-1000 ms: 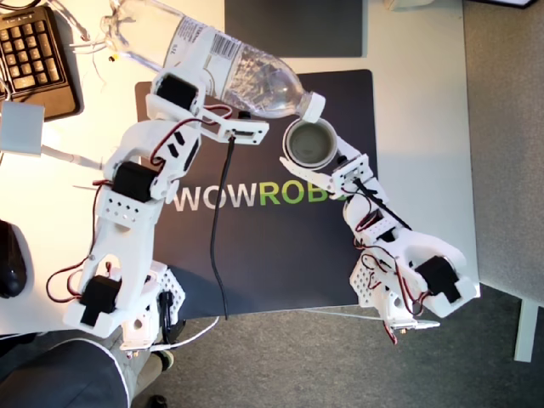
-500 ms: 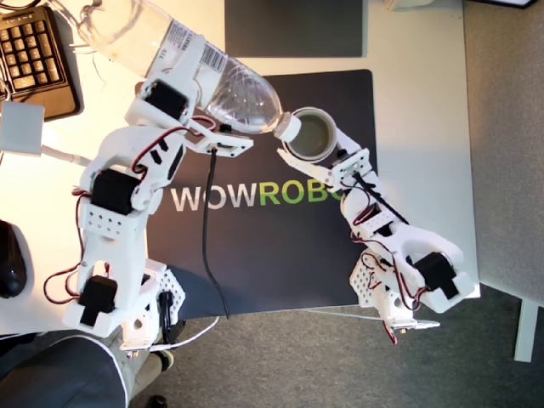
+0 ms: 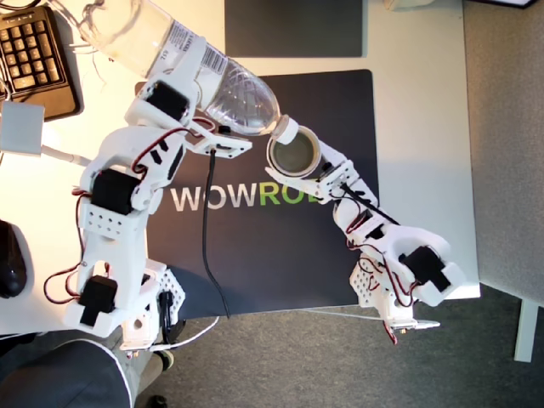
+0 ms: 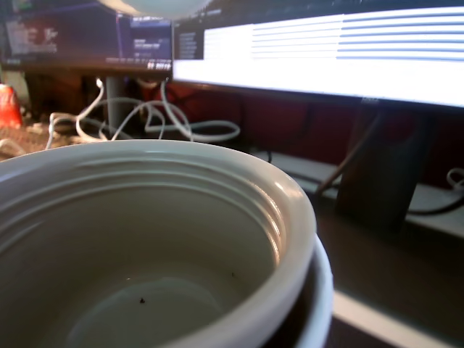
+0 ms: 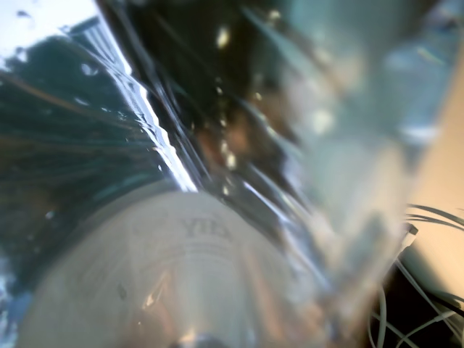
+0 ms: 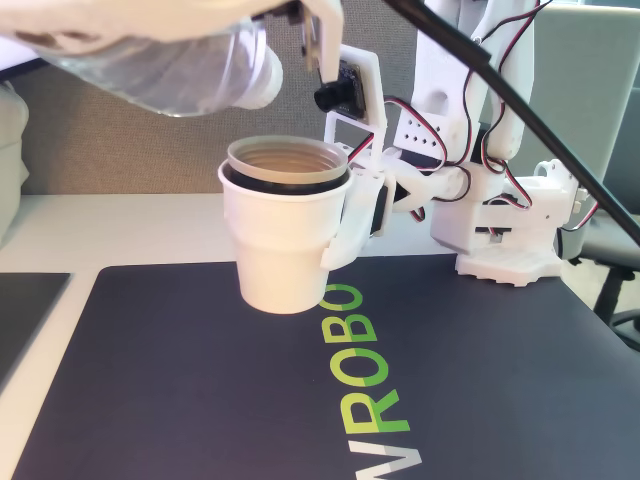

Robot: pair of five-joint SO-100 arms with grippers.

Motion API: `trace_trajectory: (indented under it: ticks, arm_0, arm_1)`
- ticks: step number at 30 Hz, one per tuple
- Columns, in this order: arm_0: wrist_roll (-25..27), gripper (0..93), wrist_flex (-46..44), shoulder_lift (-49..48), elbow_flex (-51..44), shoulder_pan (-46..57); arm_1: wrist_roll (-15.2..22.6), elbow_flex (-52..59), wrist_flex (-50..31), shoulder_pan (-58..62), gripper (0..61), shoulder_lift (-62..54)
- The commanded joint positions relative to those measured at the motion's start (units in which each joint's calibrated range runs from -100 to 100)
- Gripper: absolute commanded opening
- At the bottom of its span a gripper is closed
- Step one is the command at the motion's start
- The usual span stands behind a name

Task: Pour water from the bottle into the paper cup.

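Observation:
The clear ribbed bottle (image 3: 217,81) lies tilted in the air at the exterior view's upper left, with my first gripper (image 3: 202,100) shut around its labelled middle. Its white cap (image 3: 285,129) points down at the rim of the paper cup (image 3: 293,153). In the other view the cap (image 6: 262,75) hangs just above the cup (image 6: 285,235). My second gripper (image 3: 321,168) is shut on the cup's side from the exterior view's right. The cup's ridged inside (image 4: 145,246) fills the second wrist view. The bottle's blurred plastic (image 5: 217,217) fills the first wrist view. No water shows.
A black printed mat (image 3: 255,255) lies under both arms, and a second dark mat (image 3: 293,25) sits behind it. A keyboard (image 3: 30,51), a white box (image 3: 21,127) and a mouse (image 3: 10,259) line the exterior view's left. A black cable (image 3: 208,238) crosses the mat.
The bottle swung toward the exterior view's left, then held still. My second gripper carried the cup toward the exterior view's left, so its rim now sits right under the cap.

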Motion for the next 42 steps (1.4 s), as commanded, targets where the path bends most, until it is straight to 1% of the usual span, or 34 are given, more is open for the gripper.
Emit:
trace_trajectory:
  ticks: [1,10,17,27,42]
  arm_0:
    - [-0.2,0.0,0.0,-2.5,-6.4,0.2]
    - [-0.6,0.0,0.0,-2.3,-5.4,1.0]
    - [-1.1,0.0,0.0,-4.3,-2.6,1.4]
    - [-1.4,0.0,-0.1,-7.1,1.9,0.4]
    - [-1.5,0.0,0.0,-6.9,2.4,0.4]
  arm_1:
    - [0.1,-7.1,1.1,-0.6,0.1,-0.1]
    - [0.3,-7.9,0.6,-1.2,0.1,1.4]
    - [0.6,-10.5,0.0,-0.6,0.1,3.5]
    - [0.5,-11.1,0.6,-0.4,0.1,3.6]
    - [0.3,-11.9,1.7,1.0,0.1,4.1]
